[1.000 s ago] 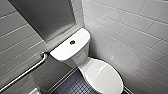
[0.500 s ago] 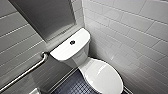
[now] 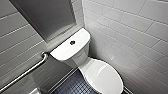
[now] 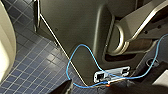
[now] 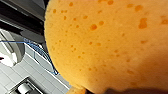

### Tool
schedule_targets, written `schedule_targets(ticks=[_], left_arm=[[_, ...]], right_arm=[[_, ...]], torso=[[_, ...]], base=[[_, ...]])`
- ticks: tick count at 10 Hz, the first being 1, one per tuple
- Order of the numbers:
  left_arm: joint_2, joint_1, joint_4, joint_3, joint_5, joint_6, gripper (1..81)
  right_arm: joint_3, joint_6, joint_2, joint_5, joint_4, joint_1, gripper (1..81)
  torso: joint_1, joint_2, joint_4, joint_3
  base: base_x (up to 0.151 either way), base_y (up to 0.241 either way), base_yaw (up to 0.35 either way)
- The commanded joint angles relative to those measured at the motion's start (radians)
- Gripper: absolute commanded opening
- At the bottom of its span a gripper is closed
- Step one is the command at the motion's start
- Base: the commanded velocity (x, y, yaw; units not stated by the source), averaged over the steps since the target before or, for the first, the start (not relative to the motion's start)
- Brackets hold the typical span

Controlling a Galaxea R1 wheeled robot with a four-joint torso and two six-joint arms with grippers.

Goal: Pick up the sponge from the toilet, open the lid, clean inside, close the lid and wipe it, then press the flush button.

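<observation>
Where head sees toilet (image 3: pixel 100 75), right wrist sees sponge (image 5: pixel 107 45).

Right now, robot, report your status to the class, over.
Right arm apparently holding sponge. Lid down on toilet, flush button uncovered. Wall grab bar alongside.

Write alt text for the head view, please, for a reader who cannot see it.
A white toilet with its lid closed stands in a tiled corner, a dark flush button on its tank top. A metal grab bar runs along the left wall.

High over toilet (image 3: pixel 101 75), right wrist against sponge (image 5: pixel 107 45)
</observation>
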Motion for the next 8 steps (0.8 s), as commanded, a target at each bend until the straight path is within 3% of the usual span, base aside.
schedule_targets(ticks=[1,4,8], left_arm=[[-0.017,0.017,0.015,-0.008,0.090,0.022,81.1],[0.018,0.035,0.015,-0.021,0.096,0.042,81.1],[0.113,0.052,0.014,-0.152,0.096,0.042,81.1]], right_arm=[[0.136,0.055,-0.120,-0.062,0.003,0.050,1.0],[0.289,0.081,-0.221,-0.115,0.023,0.206,1.0],[0.315,0.082,-0.240,-0.263,0.062,0.391,1.0]], torso=[[0.000,0.000,0.000,0.000],[0.000,0.000,0.000,0.000],[0.000,0.000,0.000,0.000]], base=[[0.000,0.000,0.000],[0.000,0.000,0.000],[0.000,0.000,0.000]])
